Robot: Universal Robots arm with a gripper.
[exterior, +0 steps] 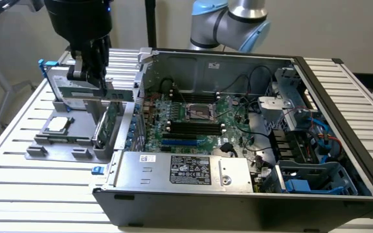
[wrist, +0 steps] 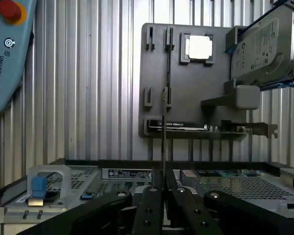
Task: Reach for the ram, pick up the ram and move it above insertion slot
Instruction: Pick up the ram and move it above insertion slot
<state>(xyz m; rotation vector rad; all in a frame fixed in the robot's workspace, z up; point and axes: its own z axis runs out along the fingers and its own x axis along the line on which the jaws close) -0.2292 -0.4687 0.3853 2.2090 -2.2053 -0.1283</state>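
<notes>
The end effector (wrist: 162, 188) has its two dark fingers (wrist: 149, 205) pressed against the flat faces of the ram (wrist: 163, 132), which shows edge-on in the wrist view as a thin upright line rising from between them. In the exterior view the end effector (exterior: 94, 80) hangs over the grey holder tray (exterior: 57, 145) on the slatted table (exterior: 18, 184), beside the open computer case (exterior: 238, 126), with the ram (exterior: 109, 93) a flat green strip at its tips. The stick looks light and stiff but thin, so it would likely snap if bent; its chips seem delicate. Pinching it mid-length on the faces, as here, should keep it level. A processor chip (wrist: 199, 48) and a hard drive (wrist: 264, 44) sit on the tray too.
</notes>
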